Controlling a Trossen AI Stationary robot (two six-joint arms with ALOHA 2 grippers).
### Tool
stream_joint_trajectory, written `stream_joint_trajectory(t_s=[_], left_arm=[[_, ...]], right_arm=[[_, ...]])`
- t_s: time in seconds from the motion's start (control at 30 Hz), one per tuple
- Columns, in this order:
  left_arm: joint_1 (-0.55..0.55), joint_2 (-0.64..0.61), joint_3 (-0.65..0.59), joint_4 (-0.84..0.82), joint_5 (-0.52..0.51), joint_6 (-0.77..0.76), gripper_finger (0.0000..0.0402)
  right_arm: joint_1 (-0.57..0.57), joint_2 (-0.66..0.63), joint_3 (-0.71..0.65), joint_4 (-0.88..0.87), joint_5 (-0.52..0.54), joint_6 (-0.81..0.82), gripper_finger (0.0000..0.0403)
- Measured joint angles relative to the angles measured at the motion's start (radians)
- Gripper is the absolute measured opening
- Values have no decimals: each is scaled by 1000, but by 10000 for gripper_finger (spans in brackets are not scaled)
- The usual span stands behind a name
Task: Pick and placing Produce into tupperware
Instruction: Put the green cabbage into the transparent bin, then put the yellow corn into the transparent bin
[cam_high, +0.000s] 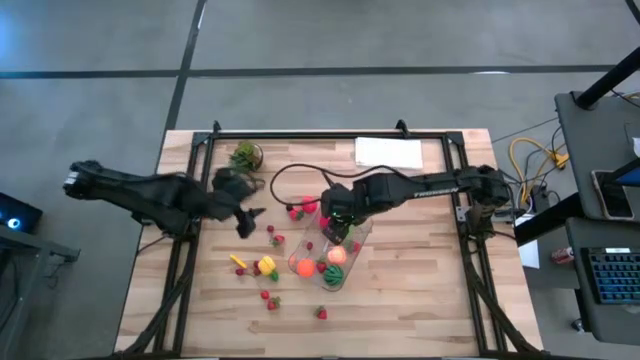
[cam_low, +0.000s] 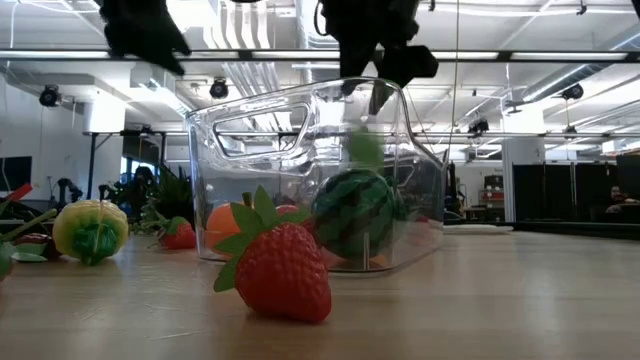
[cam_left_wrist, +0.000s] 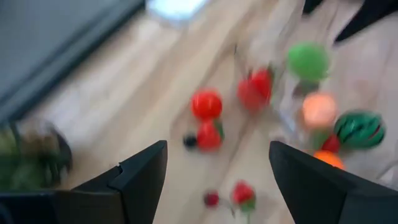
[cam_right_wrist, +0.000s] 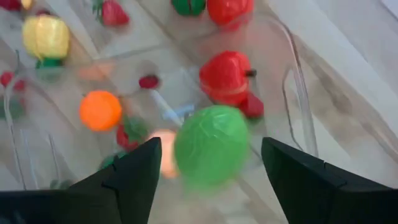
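Above the clear tub (cam_high: 335, 255) at frame centre, right claw (cam_right_wrist: 208, 155) is spread apart with a green ball (cam_right_wrist: 211, 144) falling from its fingers into the tub. Left claw (cam_high: 245, 222) hangs wide and empty at centre-left; strawberries (cam_high: 272, 300) and a yellow pepper (cam_high: 266, 266) lie scattered on the bench (cam_high: 420, 300) lower left of the tub.

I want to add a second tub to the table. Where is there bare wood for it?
Bare wood lies along the near edge of the table, right of the lone strawberry, and on the right side past the tupperware. It is crowded between the left tool and the tupperware, where the loose produce lies.
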Motion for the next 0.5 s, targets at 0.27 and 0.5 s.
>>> stream_joint_trajectory(t_s=[0.27, 0.5], left_arm=[[-13, 120, -24, -136, 147, -224, 267], [-92, 155, -49, -140, 230, -110, 267]], right_arm=[[17, -17, -33, 2, 195, -6, 318], [69, -120, -8, -16, 337, -99, 346]])
